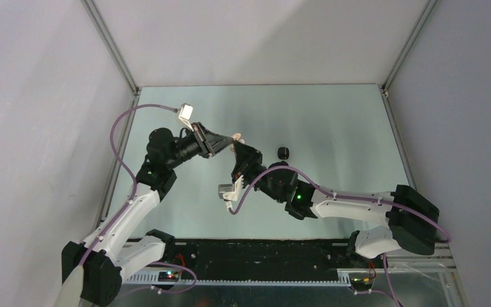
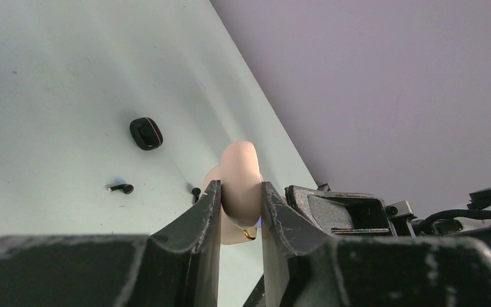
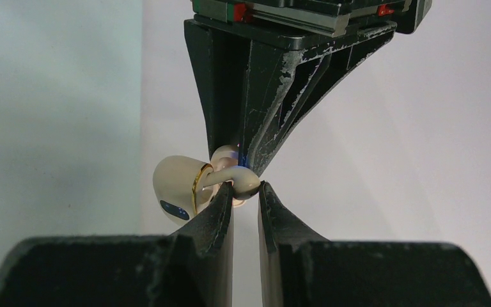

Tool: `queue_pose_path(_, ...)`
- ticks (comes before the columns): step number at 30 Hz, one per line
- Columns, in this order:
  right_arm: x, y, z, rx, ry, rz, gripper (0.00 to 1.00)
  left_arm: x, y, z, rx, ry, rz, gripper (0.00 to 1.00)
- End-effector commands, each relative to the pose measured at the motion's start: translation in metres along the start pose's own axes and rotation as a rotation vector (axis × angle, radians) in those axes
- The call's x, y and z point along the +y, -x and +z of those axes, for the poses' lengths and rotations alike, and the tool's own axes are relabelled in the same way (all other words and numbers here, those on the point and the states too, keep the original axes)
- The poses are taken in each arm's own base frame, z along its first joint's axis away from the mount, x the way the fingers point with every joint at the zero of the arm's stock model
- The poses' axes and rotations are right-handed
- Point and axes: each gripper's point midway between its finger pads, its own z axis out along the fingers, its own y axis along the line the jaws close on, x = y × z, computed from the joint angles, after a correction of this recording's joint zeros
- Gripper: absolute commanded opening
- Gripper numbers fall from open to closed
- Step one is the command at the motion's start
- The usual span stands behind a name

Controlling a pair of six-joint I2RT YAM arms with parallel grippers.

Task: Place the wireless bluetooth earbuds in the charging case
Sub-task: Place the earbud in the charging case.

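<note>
Well clear of table (image 1: 332, 121) edges, left gripper (image 2: 241, 195) pinches beige earbud (image 2: 240, 165).

White links (image 1: 131, 211), black joints (image 1: 166, 150), purple cables (image 1: 118, 137), scuffed jaws

On my overhead feed the pale green table (image 1: 345, 115) fills the middle, and I place everything else from it. Plain grey walls (image 1: 256, 38) rise off its far, left and right edges, with aluminium frame rails (image 1: 110, 43) climbing from its two far corners. Along the table's near edge I see a black strip (image 1: 262, 252), and nearer still a white slotted cable duct (image 1: 256, 279).
</note>
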Motion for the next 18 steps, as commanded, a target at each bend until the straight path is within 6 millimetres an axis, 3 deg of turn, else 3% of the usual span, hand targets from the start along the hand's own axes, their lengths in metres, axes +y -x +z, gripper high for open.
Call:
queue_pose_path(1, 0.001, -0.005, -0.004, 0.033, 0.04, -0.008, 0.09, -0.022, 0.026, -0.004, -0.099, -0.059, 0.043, 0.0)
queue_pose_path(10, -0.007, -0.008, -0.003, 0.052, 0.01, -0.02, 0.15, -0.021, 0.025, -0.003, -0.098, -0.072, 0.008, 0.0)
queue_pose_path(13, -0.015, -0.011, -0.001, 0.069, -0.036, -0.017, 0.25, -0.023, 0.027, -0.002, -0.106, -0.095, -0.008, 0.0)
queue_pose_path(18, -0.012, -0.014, -0.001, 0.085, -0.027, -0.022, 0.27, -0.022, 0.027, 0.0, -0.101, -0.112, -0.031, 0.0)
